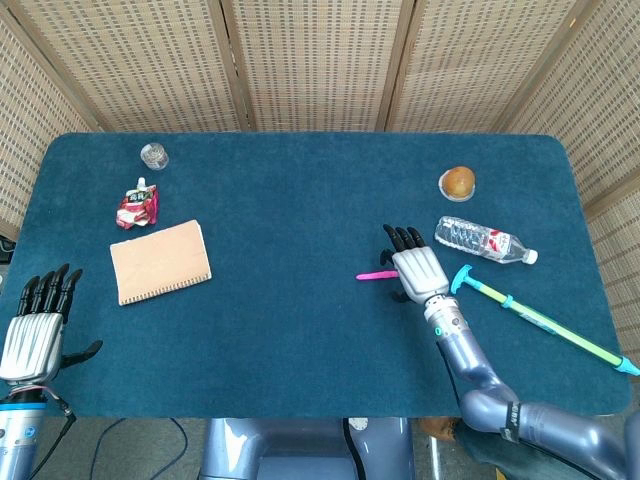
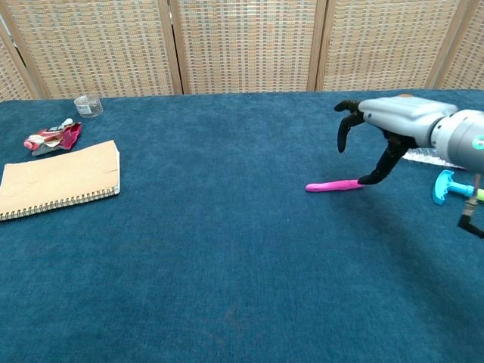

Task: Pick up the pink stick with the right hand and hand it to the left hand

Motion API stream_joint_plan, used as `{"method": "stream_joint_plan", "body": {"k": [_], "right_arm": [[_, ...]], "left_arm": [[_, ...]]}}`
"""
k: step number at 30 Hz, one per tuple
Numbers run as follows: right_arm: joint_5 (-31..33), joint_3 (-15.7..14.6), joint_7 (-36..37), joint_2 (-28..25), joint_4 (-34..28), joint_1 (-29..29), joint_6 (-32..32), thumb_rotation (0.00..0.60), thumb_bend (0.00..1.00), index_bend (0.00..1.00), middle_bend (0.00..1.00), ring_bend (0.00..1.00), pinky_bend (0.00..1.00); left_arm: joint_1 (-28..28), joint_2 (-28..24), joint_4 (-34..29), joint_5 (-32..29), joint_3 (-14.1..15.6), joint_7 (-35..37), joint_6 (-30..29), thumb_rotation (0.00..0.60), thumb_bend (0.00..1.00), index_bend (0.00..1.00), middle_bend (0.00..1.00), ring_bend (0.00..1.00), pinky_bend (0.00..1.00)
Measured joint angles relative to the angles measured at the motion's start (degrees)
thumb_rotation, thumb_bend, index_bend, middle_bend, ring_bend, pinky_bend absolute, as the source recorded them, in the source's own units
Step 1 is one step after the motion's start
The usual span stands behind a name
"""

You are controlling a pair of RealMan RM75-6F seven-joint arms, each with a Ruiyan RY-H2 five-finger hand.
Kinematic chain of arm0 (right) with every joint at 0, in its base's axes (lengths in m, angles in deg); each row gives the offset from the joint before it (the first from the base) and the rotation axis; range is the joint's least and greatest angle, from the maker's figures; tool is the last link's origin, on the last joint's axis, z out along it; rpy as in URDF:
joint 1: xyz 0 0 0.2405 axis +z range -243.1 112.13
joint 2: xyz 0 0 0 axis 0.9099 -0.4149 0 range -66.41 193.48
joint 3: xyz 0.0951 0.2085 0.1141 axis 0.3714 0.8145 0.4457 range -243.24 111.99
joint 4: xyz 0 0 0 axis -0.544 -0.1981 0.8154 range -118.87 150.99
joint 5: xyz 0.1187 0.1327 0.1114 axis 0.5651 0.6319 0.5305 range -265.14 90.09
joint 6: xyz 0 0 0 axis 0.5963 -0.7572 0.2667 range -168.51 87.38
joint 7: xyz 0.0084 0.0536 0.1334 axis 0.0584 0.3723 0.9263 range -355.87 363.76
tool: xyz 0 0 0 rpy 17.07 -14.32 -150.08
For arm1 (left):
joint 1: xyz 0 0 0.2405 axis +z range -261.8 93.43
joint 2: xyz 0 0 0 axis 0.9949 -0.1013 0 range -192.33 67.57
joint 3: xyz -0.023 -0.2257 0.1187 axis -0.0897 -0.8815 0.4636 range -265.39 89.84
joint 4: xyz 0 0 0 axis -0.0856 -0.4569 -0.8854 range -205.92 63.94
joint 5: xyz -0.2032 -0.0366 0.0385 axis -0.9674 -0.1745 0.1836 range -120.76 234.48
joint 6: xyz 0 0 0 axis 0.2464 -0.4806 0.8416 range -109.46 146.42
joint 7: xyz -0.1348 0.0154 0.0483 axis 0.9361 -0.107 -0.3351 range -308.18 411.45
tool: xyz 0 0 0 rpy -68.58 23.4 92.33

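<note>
**Right hand poised over the pink stick**

While the pink stick (image 1: 379,275) lies flat on the tabletop (image 1: 300,340), right of centre, the right hand (image 1: 414,267) is held over its right end, fingers (image 2: 344,130) apart and nothing gripped. The thumb should be lowered beside the stick and the fingers closed across it. Contact cannot be judged from above; the chest view shows the thumb tip at the stick's end. The left hand (image 1: 33,325), open at the near left corner, is seen only overhead.
</note>
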Motion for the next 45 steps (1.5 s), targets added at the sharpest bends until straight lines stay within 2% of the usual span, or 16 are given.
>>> {"method": "stream_joint_plan", "body": {"k": [9,16,26,45], "right_arm": [[4.46,-1.26,-0.60,6.34,9.66,3.56,-2.05,0.600,0.43,0.46,0.00,0.00,0.00],[6.06,-1.91,-0.25,8.15,12.84,5.05,-2.79,0.600,0.46,0.48,0.00,0.00,0.00],[8.53,-1.27,1.38,10.79,17.52,6.73,-3.35,0.600,0.49,0.50,0.00,0.00,0.00],[10.68,-2.00,1.63,12.66,19.72,8.52,-3.89,0.600,0.50,0.53,0.02,0.00,0.00]], "left_arm": [[-0.76,0.25,-0.11,-1.83,-0.39,-1.04,0.55,0.600,0.00,0.00,0.00,0.00,0.00],[-1.10,0.57,0.17,-2.32,-0.30,-1.42,0.71,0.600,0.00,0.00,0.00,0.00,0.00],[-1.23,0.82,0.30,-2.54,-0.01,-1.70,0.28,0.600,0.00,0.00,0.00,0.00,0.00],[-1.29,0.85,0.55,-2.86,0.35,-1.38,-0.30,0.600,0.00,0.00,0.00,0.00,0.00]]}}
